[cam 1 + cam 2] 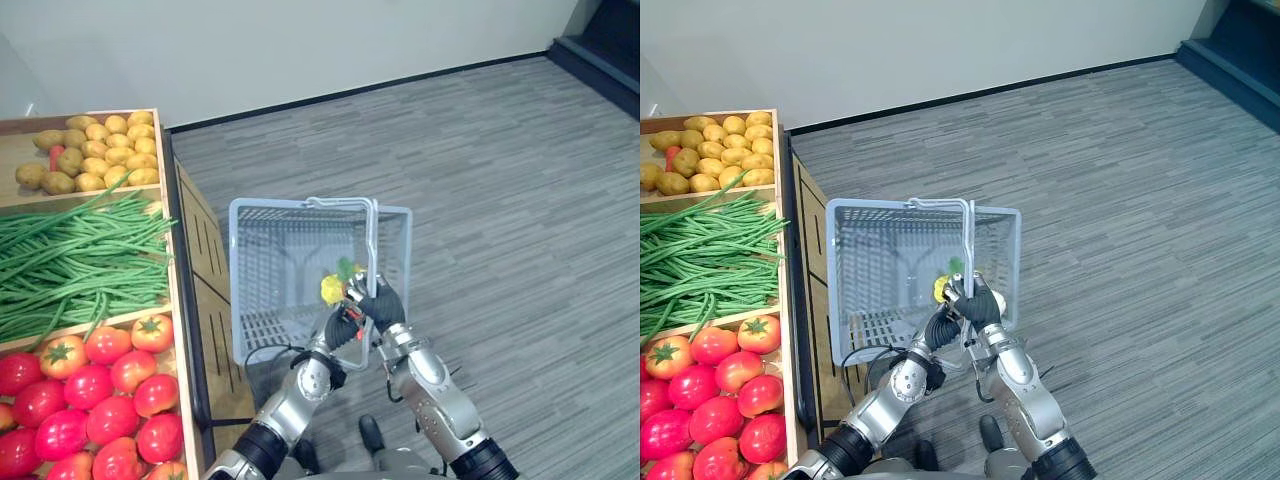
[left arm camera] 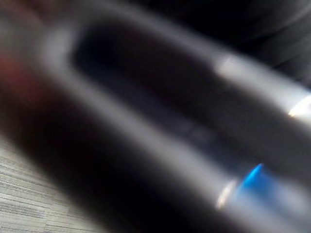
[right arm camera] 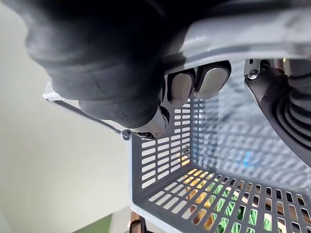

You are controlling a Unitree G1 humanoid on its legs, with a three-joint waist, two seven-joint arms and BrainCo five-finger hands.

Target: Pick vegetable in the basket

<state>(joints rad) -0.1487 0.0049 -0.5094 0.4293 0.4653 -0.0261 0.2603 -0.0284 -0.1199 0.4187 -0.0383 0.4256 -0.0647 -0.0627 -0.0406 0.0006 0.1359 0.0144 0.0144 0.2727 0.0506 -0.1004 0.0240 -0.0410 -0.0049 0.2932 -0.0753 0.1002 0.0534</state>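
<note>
L hand (image 1: 342,325) pinches veg (image 1: 332,290) (prob.) over basket (image 1: 262,262).

The basket (image 1: 262,262) at centre looks like matt grey slotted plastic. Tomatoes (image 1: 95,385) at lower left have smooth, glossy skins; potatoes (image 1: 100,150) at upper left look dull. The stand (image 1: 205,250) is unpainted wood, the floor (image 1: 500,180) ribbed grey carpet.

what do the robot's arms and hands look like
Both arms are smooth, rounded silver-grey shells with black sections toward the elbows: left arm, right arm. Each ends in a hand under a dark ribbed cover: left hand, right hand. The right wrist view shows the right hand's silver fingers beside that black ribbed cover.
</note>
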